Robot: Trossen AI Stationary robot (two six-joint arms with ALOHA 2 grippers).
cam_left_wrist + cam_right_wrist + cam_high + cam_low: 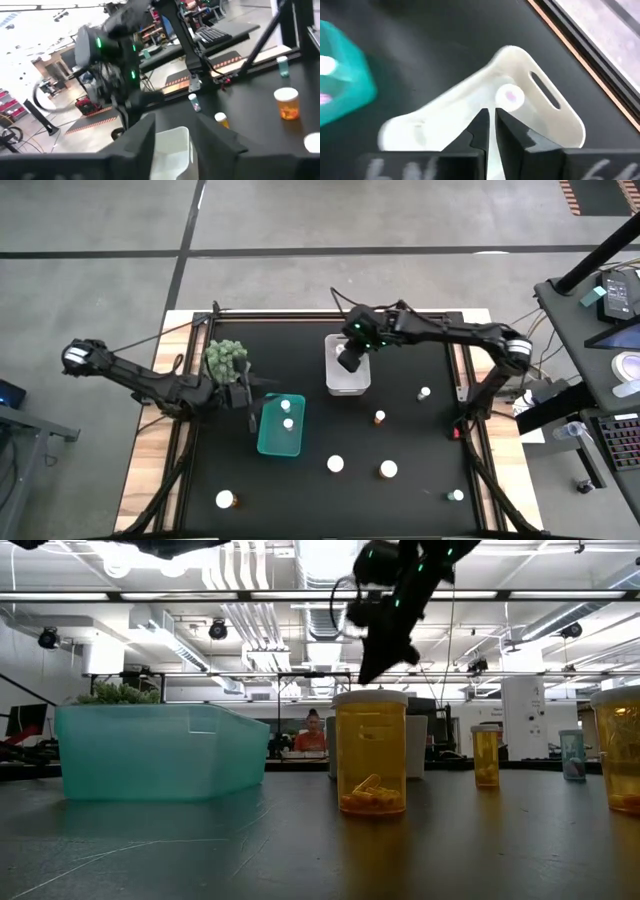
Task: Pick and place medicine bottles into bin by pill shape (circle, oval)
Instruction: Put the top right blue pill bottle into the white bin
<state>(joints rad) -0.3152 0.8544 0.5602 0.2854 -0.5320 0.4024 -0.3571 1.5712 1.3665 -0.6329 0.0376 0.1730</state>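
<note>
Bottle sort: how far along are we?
Done: two bottles in the teal bin, one in the white bin. In hand: nothing visible; the right hand is shut over the white bin, the left hand sits by the teal bin. Left: six bottles on the mat, for example one with an orange body.

The high camera looked straight down on the whole table (400, 500). The low camera sat at tabletop level, close to an amber bottle (371, 752), facing level into the room. The left wrist camera looked across the table at the white bin (172, 150) and the right arm. The right wrist camera looked down, close, into that white bin (520, 107), which the high view shared.
</note>
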